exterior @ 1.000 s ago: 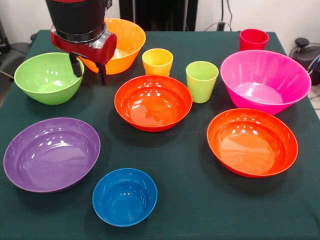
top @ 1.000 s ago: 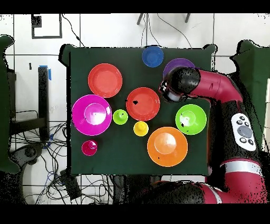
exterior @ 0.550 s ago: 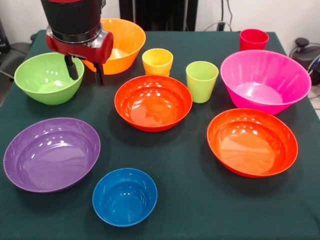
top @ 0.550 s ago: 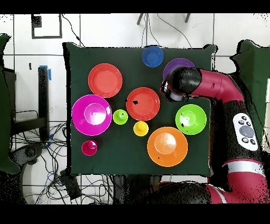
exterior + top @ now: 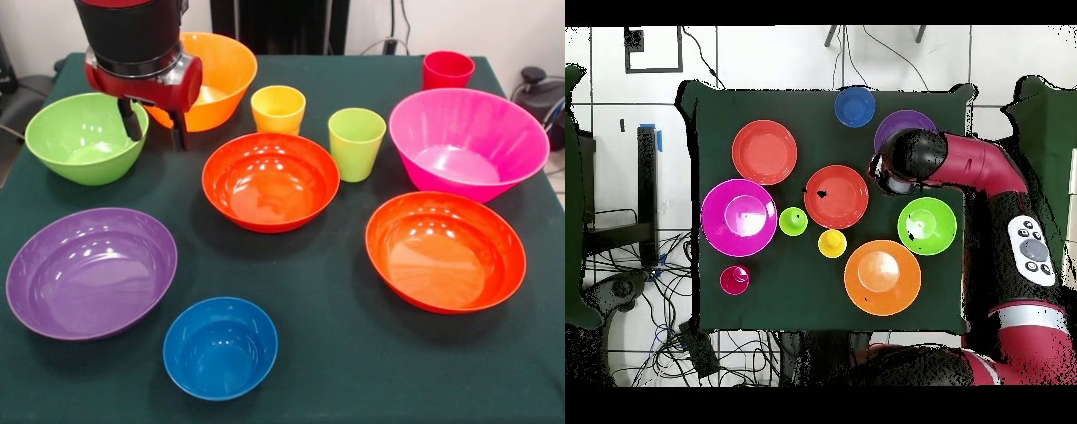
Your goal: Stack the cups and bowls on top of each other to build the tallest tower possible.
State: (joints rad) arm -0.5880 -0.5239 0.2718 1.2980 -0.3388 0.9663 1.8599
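Nothing stacked yet; bowls and cups spread singly over the table [image 5: 335,353], so no tower; gripper [image 5: 155,126] spread and empty, high above the table between the purple and lime-green bowls.

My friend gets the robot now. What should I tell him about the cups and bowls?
Gripper: open, holding nothing, hanging between the lime-green bowl and the purple bowl.
All on the table, each apart: purple bowl, small blue bowl, two red-orange bowls, magenta bowl, yellow-orange cup, lime green cup, red cup.
Done: nothing stacked, no tower yet.
Left: the whole stack; a wide bowl probably makes the best base.
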